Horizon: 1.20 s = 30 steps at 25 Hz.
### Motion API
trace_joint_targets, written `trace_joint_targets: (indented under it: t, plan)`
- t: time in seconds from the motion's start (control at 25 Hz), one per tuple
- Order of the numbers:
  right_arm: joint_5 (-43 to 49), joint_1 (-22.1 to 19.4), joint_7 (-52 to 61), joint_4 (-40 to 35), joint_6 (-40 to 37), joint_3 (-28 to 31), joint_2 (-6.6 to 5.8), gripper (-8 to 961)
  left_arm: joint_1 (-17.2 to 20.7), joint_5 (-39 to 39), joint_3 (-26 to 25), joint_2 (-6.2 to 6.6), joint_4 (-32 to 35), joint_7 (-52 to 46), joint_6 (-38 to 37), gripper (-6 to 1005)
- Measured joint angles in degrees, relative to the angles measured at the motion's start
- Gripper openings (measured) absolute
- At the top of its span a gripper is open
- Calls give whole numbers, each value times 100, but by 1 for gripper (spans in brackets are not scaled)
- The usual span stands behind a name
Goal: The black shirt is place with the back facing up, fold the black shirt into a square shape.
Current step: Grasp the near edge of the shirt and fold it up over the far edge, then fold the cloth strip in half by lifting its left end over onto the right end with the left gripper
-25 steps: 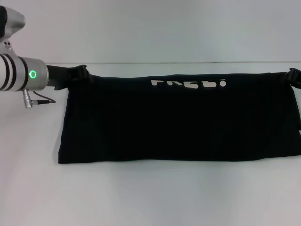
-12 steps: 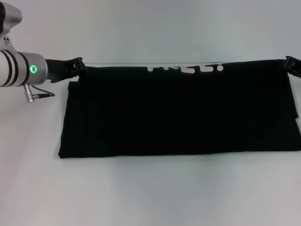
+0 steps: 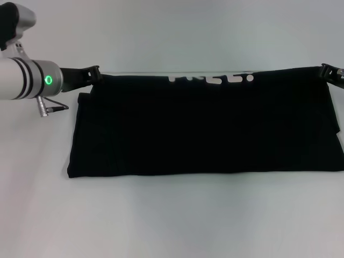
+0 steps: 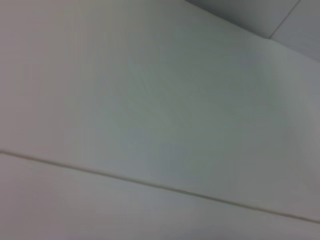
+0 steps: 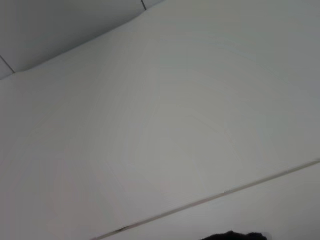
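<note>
You've got the left gripper [image 3: 94,74] and right gripper [image 3: 325,71] each clamped on a far corner of the black shirt [image 3: 204,126], so it's stretched between the fingers for a flat fold.

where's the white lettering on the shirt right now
In the head view, the white lettering sits along the far top edge of the black shirt, roughly midway between the left tool and right tool.

We see only a pale, bare surface [image 4: 150,100] filling the left wrist view, crossed by a thin seam line [image 4: 160,186], with a darker grey corner [image 4: 280,20] beyond an edge. None of our fingers show here.
</note>
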<state>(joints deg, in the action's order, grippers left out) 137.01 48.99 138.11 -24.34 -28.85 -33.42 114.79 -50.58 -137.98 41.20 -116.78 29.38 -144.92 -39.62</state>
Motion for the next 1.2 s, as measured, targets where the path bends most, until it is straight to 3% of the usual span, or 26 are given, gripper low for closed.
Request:
trace_joint_targets:
  t: [0.16, 0.32, 0.44, 0.56, 0.68, 0.72, 0.76, 0.84, 1.0, 1.04, 1.08, 1.2]
  plan:
    - [33, 15, 5, 35, 66, -94, 1, 144, -40, 11, 162, -78, -4, 82, 248, 167]
    - [53, 68, 23, 172, 151, -369, -91, 148, -104, 5, 194, -158, -31, 77, 494, 176]
    - [54, 116, 73, 183, 190, -462, -205, 151, -172, 23, 151, -167, -30, 18, 518, 183]
    - [54, 184, 187, 150, -173, -463, -414, 154, -257, 31, 117, -105, -15, -73, 285, 224]
    - [53, 181, 478, -56, -917, -471, -632, 391, -272, 35, 101, 1, 51, -219, -133, 334]
    - [54, 141, 584, -198, -1179, -468, -674, 412, -230, 63, 70, 61, 136, -323, -435, 371]
    - [52, 103, 687, -348, -1476, -461, -704, 433, 9, 304, -167, 228, 365, -410, -1291, 408]
    - [32, -32, 981, -703, -2091, -439, -780, 476, 248, 650, -443, 369, 463, -271, -1942, 458]
    - [18, -237, 1219, -1126, -2846, -315, -933, 560, 913, 1598, -1084, 765, 211, 207, -3600, 558]
    - [22, -274, 1222, -1189, -2968, -260, -968, 582, 1064, 1678, -1137, 837, 147, 206, -3906, 713]
    - [27, -303, 1223, -1245, -3066, -203, -994, 603, 1291, 1709, -1198, 917, 100, 156, -4248, 713]
    - [36, -369, 1312, -1403, -3381, 33, -1054, 666, 1600, 1672, -1284, 928, 99, 41, -4542, 713]
